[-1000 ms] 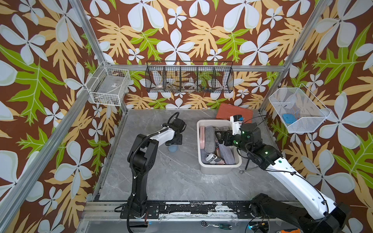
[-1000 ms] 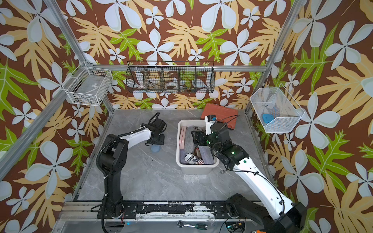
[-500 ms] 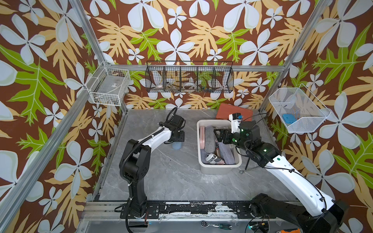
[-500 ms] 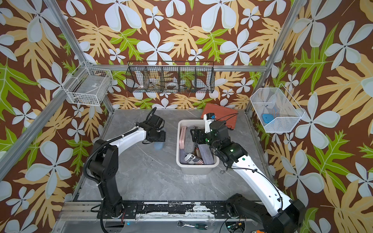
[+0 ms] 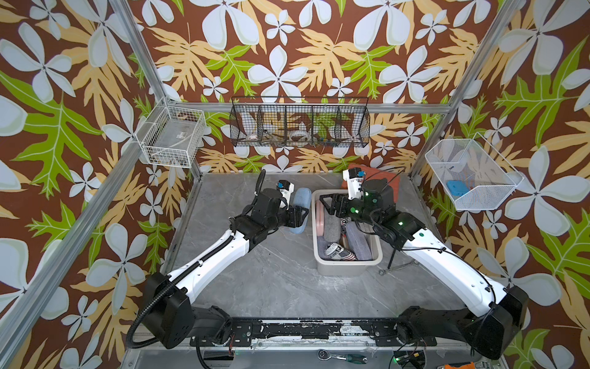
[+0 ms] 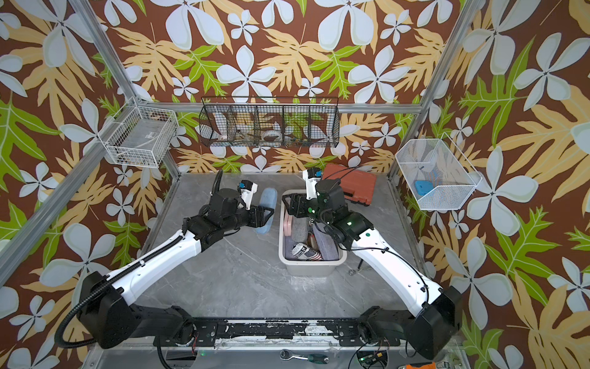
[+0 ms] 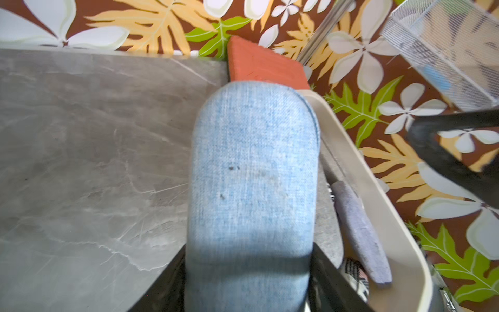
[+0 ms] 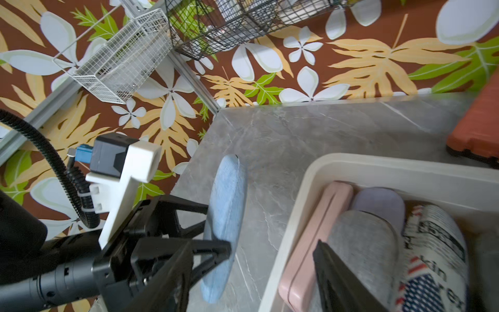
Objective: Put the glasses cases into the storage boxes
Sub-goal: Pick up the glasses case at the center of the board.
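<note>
Light-blue glasses case (image 5: 302,196) pinched on edge in left pincer (image 5: 301,214), just beside cream storage tub (image 5: 348,271), outside it, over desk (image 5: 271,274). Other cases (image 5: 332,226) lie inside tub. Right pincer (image 5: 332,206) spread, empty, above tub's far end.

The newspaper-print case (image 8: 434,256) in the storage box (image 8: 378,164) is carrying black lettering beside a stars-and-stripes patch. In the right wrist view only the fragment "kin" is reading clearly; the rest is blurring. In both top views (image 5: 338,252) (image 6: 305,252) its print is showing too small to read.
</note>
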Controlling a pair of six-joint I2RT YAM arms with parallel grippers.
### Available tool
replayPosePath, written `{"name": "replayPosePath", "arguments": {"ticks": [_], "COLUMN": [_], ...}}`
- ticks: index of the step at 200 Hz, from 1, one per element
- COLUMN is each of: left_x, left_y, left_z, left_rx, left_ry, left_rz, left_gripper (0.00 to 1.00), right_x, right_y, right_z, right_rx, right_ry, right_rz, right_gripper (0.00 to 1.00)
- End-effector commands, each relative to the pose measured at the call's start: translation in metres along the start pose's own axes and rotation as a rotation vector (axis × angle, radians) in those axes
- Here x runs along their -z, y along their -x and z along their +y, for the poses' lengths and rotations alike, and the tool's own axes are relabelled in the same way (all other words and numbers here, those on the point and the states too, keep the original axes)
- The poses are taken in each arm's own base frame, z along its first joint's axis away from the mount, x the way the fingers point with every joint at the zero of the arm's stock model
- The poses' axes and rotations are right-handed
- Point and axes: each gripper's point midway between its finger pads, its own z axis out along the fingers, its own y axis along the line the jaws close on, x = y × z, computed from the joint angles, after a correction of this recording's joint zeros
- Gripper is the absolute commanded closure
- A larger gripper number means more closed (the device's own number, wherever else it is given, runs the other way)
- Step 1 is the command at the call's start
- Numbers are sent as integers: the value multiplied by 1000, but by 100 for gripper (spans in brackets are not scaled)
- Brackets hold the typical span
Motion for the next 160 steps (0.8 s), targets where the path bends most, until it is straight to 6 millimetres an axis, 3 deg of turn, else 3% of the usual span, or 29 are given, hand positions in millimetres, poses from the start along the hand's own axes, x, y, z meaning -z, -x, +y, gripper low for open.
{"name": "replayPosePath", "arguments": {"ticks": [1, 28, 61, 96, 127, 137, 160], "left_x": [7, 9, 10, 7, 5, 5, 12], "left_y": [21, 22, 19, 18, 16, 14, 18], "left_z": [-27, -34, -39, -40, -43, -47, -52], "left_rx": [-39, -34, -23, -11, 6, 6, -17], "left_ry": [-118, -153, -190, -197, -218, -242, -262], "left_rz": [-90, -93, -87, -81, -68, -58, -72], "left_gripper": [44, 44, 44, 42, 21, 1, 0], "right_x": [-9, -30, -51, -53, -49, -48, -42], "right_y": [12, 9, 0, -1, 3, 5, 14], "right_z": [17, 18, 22, 25, 30, 30, 27], "right_rx": [-4, -19, -30, -42, -43, -40, -28], "right_ry": [62, 72, 99, 114, 127, 125, 92], "right_rz": [-29, 5, 49, 45, 38, 30, 2], "right_gripper": [28, 31, 41, 66, 76, 77, 77]}}
